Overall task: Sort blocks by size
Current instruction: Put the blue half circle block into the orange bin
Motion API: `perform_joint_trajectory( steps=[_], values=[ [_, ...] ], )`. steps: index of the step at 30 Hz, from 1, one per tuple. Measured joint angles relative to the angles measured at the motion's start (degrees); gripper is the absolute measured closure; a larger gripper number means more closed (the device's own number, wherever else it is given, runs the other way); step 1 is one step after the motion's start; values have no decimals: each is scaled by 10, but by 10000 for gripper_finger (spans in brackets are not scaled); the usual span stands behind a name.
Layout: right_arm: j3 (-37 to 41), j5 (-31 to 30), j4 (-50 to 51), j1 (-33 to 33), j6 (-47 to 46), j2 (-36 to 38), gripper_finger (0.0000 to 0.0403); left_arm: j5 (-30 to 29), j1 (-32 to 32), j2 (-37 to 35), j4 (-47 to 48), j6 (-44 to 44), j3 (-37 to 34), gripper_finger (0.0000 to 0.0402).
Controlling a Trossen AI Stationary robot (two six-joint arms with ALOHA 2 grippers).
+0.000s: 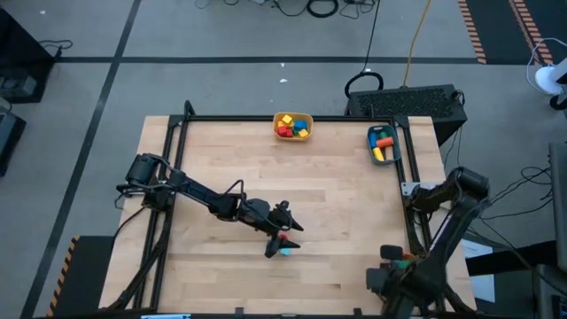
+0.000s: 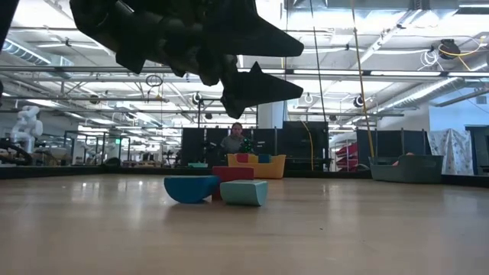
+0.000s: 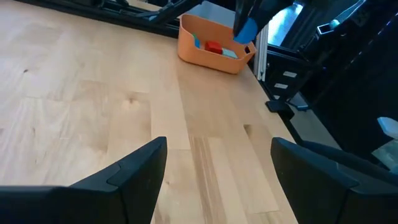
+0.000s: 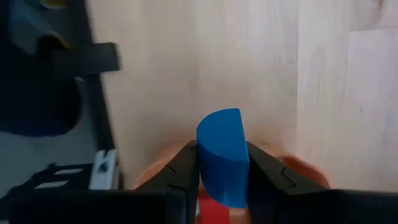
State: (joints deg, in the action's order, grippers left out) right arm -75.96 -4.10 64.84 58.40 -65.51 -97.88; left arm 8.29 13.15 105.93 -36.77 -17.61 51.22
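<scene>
High view: the left gripper [image 1: 282, 237] is hanging over the middle of the table [image 1: 337, 221], just above the small blocks lying there [image 1: 285, 250]; a yellow bin [image 1: 293, 126] and a teal bin [image 1: 384, 144] are sitting at the far edge with blocks inside. The right arm is working at the near right corner, its gripper hard to pick out.

Low view: three blocks are resting together on the wood, a blue half-round [image 2: 191, 189], a red one [image 2: 233, 173] behind, and a cyan one [image 2: 244, 192] in front; the left gripper is hovering above them with its fingers spread and nothing between them.

Left wrist view: both dark fingers [image 3: 134, 174] are standing wide apart over bare wood; an orange bin [image 3: 214, 59] is sitting near the corner, and a blue block is dangling above it from the other arm.

Right wrist view: the right gripper [image 4: 222, 168] is clamping a blue half-cylinder block [image 4: 222, 155] by its curved and flat sides above that orange bin.

Handling: the blocks look like light, rigid, smooth wood, so pinching across flat opposite faces is probably safest, since curved sides could slip.

Hidden: the orange bin's contents are mostly covered here, and its blocks' sizes are not readable.
</scene>
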Motion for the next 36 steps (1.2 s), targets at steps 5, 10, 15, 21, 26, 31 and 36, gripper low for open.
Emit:
perform_joint_trajectory(
  steps=[5, 10, 15, 21, 26, 31, 36],
  values=[
    [0, 5, 19, 16, -37, 58, 326, 0, 1, 0, 0, -1, 0, 114],
    [0, 65, 54, 27, -97, 90, 328, 0, 1, 0, 0, -1, 0, 114],
    [0, 90, 55, 29, -119, 92, 329, 0, 6, 0, 0, 0, 0, 114],
    [37, 96, 10, 29, -123, 87, 328, 2, 12, 0, 2, 0, 0, 114],
    [115, 173, -98, 31, -143, 86, 328, 9, 19, 0, 3, 4, 0, 114],
    [174, 188, -171, 43, -150, 86, 327, 11, 19, 0, 4, 4, 0, 114],
    [210, 191, -189, 54, -163, 86, 327, 11, 18, 0, 4, 5, 0, 114]
  ],
)
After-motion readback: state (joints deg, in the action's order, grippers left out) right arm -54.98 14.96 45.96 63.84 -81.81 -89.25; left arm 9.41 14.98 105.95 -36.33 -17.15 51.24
